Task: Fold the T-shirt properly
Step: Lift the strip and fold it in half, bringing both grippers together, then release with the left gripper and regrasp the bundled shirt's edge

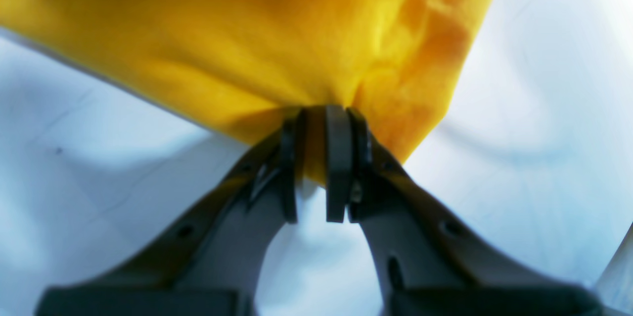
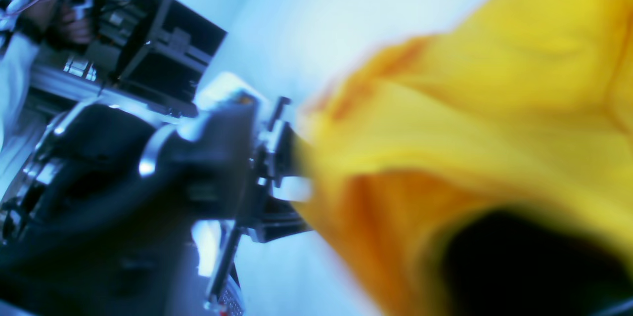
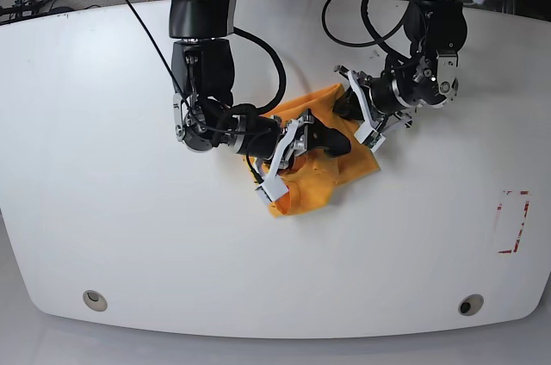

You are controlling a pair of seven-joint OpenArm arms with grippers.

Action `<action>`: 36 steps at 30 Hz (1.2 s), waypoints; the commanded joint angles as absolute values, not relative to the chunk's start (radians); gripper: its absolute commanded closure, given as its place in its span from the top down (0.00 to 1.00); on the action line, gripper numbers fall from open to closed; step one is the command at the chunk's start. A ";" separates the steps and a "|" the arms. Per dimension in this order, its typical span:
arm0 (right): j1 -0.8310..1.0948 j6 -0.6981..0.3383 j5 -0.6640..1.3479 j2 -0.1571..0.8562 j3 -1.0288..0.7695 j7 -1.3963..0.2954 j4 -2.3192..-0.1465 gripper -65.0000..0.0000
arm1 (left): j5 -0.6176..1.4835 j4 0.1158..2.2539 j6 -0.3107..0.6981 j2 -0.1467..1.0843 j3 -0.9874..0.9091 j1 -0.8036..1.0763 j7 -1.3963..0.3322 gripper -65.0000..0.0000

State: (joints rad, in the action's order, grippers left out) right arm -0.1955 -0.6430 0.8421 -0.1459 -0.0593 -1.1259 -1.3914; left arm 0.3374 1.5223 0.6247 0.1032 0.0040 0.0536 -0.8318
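Observation:
The orange-yellow T-shirt (image 3: 312, 182) lies bunched in a heap at the middle of the white table (image 3: 129, 210). My left gripper (image 3: 346, 107) is at the shirt's far right edge. In the left wrist view it (image 1: 314, 158) is shut on a pinched corner of the T-shirt (image 1: 247, 34), with cloth between the pads (image 1: 338, 167). My right gripper (image 3: 331, 141) is over the middle of the heap, its fingers partly open. In the right wrist view the blurred T-shirt (image 2: 494, 123) fills the right side and hides the fingertips.
Both arms meet over the shirt, close together. The left arm's gripper body (image 2: 237, 158) shows in the right wrist view. A red-marked rectangle (image 3: 514, 223) is at the table's right edge. Cables (image 3: 362, 12) lie at the back. A dark rack (image 2: 148, 49) stands beyond the table.

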 commanded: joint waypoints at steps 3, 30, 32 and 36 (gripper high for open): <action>-0.222 -0.631 0.878 -0.150 -0.059 -1.092 -1.429 0.96 | 0.412 1.550 0.624 0.102 -0.045 0.047 -0.802 0.10; -0.265 -0.636 0.803 -0.085 0.285 -1.090 -1.555 0.99 | 0.719 1.692 0.625 0.217 -0.438 0.116 -0.803 0.10; -0.266 -0.638 0.803 -0.079 0.285 -1.090 -1.609 0.99 | 0.719 1.690 0.625 0.236 -0.458 0.119 -0.803 0.10; -0.269 -0.638 0.802 -0.045 0.282 -1.090 -1.695 0.99 | 0.717 1.685 0.625 0.255 -0.479 0.131 -0.802 0.10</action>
State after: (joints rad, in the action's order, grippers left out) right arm -0.2451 -0.6315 0.7815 -0.0605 0.2852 -1.1156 -1.6417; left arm 0.6968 1.6691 0.6205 0.2420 -0.4698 0.1360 -0.8230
